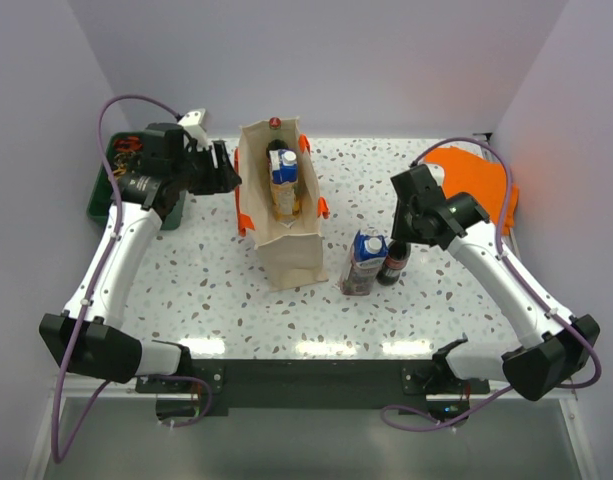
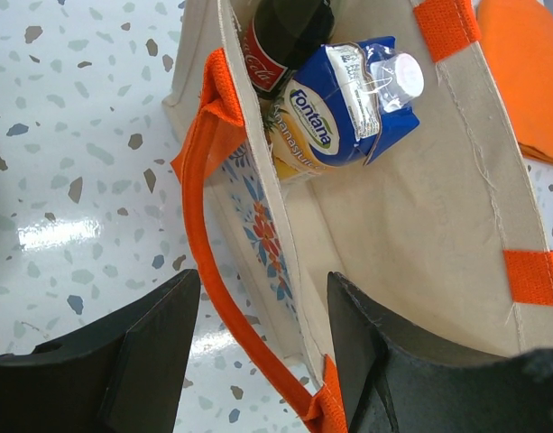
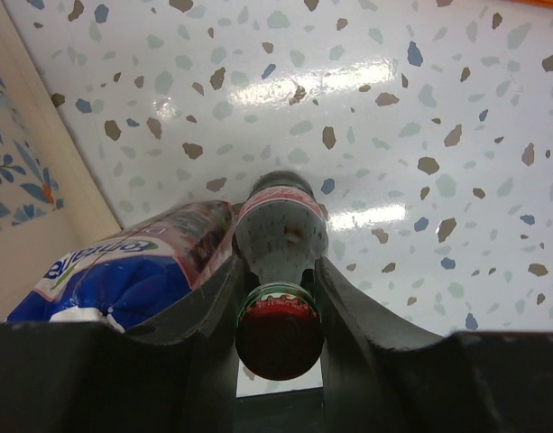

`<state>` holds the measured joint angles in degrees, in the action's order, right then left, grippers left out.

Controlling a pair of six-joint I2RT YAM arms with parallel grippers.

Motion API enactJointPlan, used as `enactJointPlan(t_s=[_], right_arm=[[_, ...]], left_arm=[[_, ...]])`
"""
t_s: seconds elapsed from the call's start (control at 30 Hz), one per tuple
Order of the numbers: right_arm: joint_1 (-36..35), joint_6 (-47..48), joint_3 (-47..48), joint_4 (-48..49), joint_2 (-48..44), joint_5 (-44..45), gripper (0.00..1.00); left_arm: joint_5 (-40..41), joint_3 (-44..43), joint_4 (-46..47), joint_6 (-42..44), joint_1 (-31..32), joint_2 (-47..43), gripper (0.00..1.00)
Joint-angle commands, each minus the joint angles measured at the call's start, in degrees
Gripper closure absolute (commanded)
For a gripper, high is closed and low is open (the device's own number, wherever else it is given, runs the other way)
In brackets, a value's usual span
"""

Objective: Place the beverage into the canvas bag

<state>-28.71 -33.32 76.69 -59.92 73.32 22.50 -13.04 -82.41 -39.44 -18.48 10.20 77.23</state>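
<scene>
The beige canvas bag (image 1: 286, 235) with orange handles stands upright mid-table. Inside it are a blue Fontana carton (image 2: 348, 99) and a dark cola bottle (image 2: 281, 36). My left gripper (image 1: 226, 172) is open at the bag's left rim. In the left wrist view the gripper (image 2: 262, 280) straddles the bag wall (image 2: 420, 225) and an orange handle (image 2: 204, 207), one finger inside, one outside. My right gripper (image 1: 402, 238) is shut on the neck of a second cola bottle (image 1: 393, 266), which stands on the table beside another blue carton (image 1: 364, 262). The right wrist view shows the gripper (image 3: 276, 262) round that bottle (image 3: 278, 221).
A green bin (image 1: 104, 195) with small items sits at the far left behind my left arm. A folded orange cloth (image 1: 481, 180) lies at the far right. The carton (image 3: 141, 266) touches the held bottle's left side; the bag's side (image 3: 23, 216) is just beyond.
</scene>
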Motion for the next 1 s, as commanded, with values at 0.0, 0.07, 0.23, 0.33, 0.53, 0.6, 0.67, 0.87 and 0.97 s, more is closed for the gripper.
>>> enactJointPlan(t_s=[0.0,0.07,0.23,0.33,0.53,0.6,0.67,0.87,0.97], right_arm=[[0.23,0.1,-0.31,-0.9,-1.16,0.7,1.0],[0.23,0.36,0.22,-0.99,-1.07,0.7,1.0],[0.15,1.85,3.73,-1.25,-0.11,1.4,1.0],[0.15,2.65,6.89,-2.21,0.77,2.1,1.0],[0.32,4.32,11.99,-3.1,2.18,3.07,1.0],[0.32,4.75,13.74,-3.18,2.62,3.25,1.0],[0.32,4.93,14.8,-3.1,2.79,3.69,1.0],[0.32,6.16,19.9,-4.5,3.93,5.27,1.0],[0.23,6.86,22.27,-5.55,4.38,5.8,1.0]], left_arm=[[-0.5,0.5,2.7,-0.59,0.09,-0.94,0.37],[-0.5,0.5,2.79,-0.68,0.17,-0.94,0.37],[-0.5,0.67,2.79,-0.77,0.09,-0.94,0.37],[-0.59,0.67,2.7,-0.77,0.17,-1.12,0.37],[-0.59,0.94,2.79,-0.77,0.17,-1.38,0.37],[-0.58,0.94,2.79,-0.77,0.17,-1.29,0.37],[-0.76,1.02,2.88,-0.77,0.17,-1.38,0.37],[-1.02,1.2,2.97,-0.68,0.17,-1.38,0.37],[-1.29,1.2,2.88,-0.51,0.09,-1.38,0.37]])
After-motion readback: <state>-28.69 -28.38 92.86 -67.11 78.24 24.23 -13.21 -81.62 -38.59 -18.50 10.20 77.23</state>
